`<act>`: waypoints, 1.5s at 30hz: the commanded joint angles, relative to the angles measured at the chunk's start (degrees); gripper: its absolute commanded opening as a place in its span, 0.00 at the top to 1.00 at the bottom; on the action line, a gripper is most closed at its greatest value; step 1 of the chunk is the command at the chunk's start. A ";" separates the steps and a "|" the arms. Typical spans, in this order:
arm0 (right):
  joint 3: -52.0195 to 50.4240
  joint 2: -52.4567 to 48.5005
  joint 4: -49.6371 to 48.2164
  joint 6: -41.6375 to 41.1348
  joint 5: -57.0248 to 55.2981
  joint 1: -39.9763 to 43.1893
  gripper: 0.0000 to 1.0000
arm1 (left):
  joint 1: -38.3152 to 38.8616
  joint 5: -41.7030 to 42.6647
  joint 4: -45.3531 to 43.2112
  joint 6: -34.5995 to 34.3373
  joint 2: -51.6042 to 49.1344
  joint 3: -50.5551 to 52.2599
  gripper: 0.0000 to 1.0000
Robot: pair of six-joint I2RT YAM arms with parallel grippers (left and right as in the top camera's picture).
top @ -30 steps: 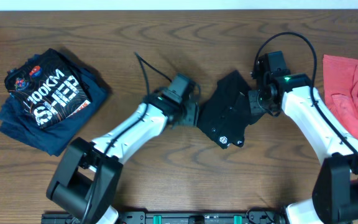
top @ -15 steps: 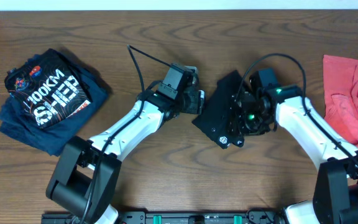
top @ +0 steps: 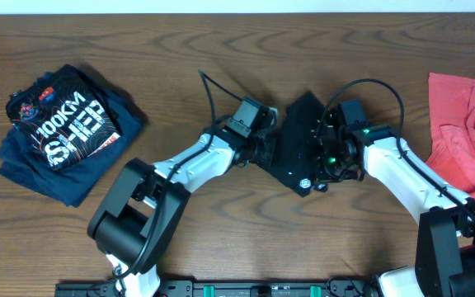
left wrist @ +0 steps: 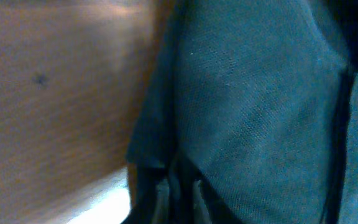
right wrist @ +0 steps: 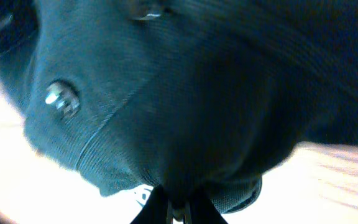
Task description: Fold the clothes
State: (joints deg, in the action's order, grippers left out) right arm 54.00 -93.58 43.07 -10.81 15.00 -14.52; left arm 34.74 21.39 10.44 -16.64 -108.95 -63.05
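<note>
The black tee [top: 298,139] lies bunched at the table's middle, its small white logo [top: 303,183] at the near end. My left gripper [top: 270,150] is at its left edge and my right gripper [top: 325,157] at its right side. In the left wrist view the left gripper [left wrist: 179,196] has its jaws drawn together on a fold of the dark fabric [left wrist: 260,112]. In the right wrist view the right gripper [right wrist: 178,210] is shut on the cloth [right wrist: 185,112] beside the logo [right wrist: 143,194]. The navy "100KM" tee [top: 64,132] lies far left, and the red garment [top: 468,124] far right.
The wooden table [top: 221,239] is bare toward the near edge. Both white arms reach in from the near side, the left arm [top: 180,169] and the right arm [top: 411,177]. A black cable [top: 213,95] loops above the left wrist.
Both grippers have gone from open to shut on the black tee. The left gripper moved right onto its edge, and the cloth has drawn into a narrower bunch.
</note>
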 commanded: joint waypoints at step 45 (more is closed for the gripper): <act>-0.35 0.57 -18.51 6.64 -26.62 0.04 0.87 | 2.05 1.70 -16.28 -7.23 0.37 -0.96 0.36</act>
State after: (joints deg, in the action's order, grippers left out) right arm 53.71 -93.58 25.80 -4.93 -11.60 -14.48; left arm 36.77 24.64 -4.14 -23.86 -107.33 -63.64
